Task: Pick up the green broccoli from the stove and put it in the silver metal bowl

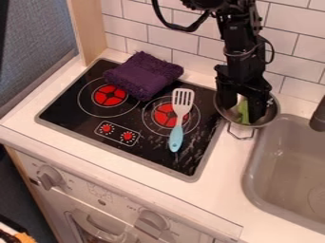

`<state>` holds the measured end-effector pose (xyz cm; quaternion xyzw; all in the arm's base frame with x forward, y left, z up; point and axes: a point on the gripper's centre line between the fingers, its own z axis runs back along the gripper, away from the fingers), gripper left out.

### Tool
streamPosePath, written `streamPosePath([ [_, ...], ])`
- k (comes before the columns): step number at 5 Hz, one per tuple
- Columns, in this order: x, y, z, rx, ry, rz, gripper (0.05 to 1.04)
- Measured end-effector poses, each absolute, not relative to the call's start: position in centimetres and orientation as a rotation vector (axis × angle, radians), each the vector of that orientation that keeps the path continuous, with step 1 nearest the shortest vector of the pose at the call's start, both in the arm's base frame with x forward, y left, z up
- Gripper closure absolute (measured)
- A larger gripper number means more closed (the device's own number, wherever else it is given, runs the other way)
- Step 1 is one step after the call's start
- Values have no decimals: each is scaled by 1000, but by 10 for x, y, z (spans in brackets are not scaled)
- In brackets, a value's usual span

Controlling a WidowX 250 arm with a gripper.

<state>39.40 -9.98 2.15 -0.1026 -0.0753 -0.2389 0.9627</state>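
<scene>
The green item (pixel 243 112) is lying in the metal bowl (pixel 272 110), between the stovetop (pixel 86 124) and the sink (pixel 250 178). The gripper (pixel 243 110) is pointing down into the bowl, its fingers standing apart around the item; whether they are touching it, I cannot tell. A wire loop (pixel 240 138) is jutting from the bowl's near side. On the stovetop, a blue-handled spatula (pixel 176 137) is lying across the right burner, and a purple cloth (pixel 141 75) is resting farther back.

White brick-pattern tiles (pixel 130 26) line the wall behind a pale surface (pixel 219 190) in a compact kitchen. A black stove (pixel 76 110) with red-centered burners sits beside a gray sink (pixel 255 185) and dark tap (pixel 319 116). Below is a white oven front (pixel 86 193) with knobs (pixel 49 178); at left, a light wood post (pixel 86 28) edges a blue-gray panel (pixel 35 28).
</scene>
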Motion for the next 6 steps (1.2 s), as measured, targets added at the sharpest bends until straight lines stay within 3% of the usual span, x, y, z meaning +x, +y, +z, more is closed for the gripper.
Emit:
streamPosePath([
  [3, 393, -99, 28, -200, -180, -487, 82],
  [5, 391, -104, 49, -230, -234, -507, 82],
  [6, 382, -98, 77, -197, -313, -507, 82],
])
